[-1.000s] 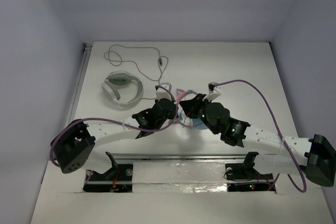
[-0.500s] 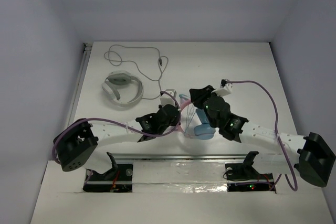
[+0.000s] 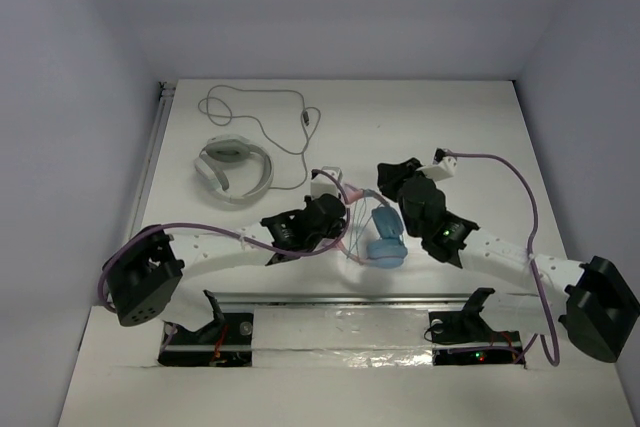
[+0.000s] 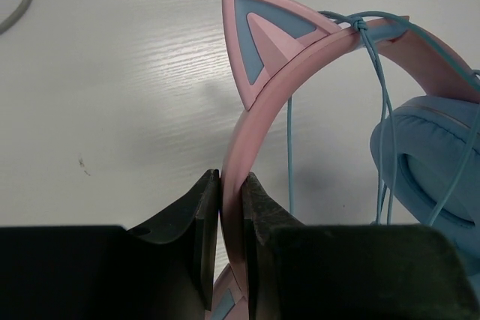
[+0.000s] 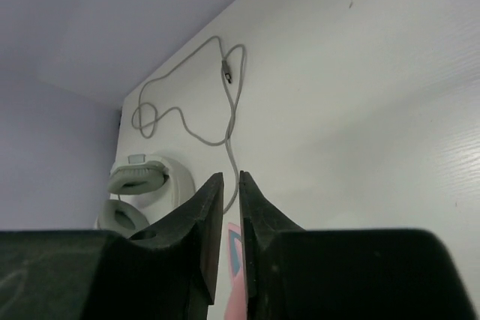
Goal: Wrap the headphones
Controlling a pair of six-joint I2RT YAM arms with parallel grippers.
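Left wrist view: left jaws clamped on the pink band of the headphones (image 4: 259, 65), which are held at centre of the top view above the desk (image 3: 480, 127), between both arms. Right jaws slightly apart, nothing in them. Risk: cable (image 4: 289, 155) hangs slack over the band, so loops could slide off if nothing tensions it. Band could also twist out of the thin pinch. No brand or readable writing.

Likely robotics lab cell: white table (image 3: 470, 127) boxed by plain walls (image 3: 330, 7), metal mounting rail (image 3: 340, 299).
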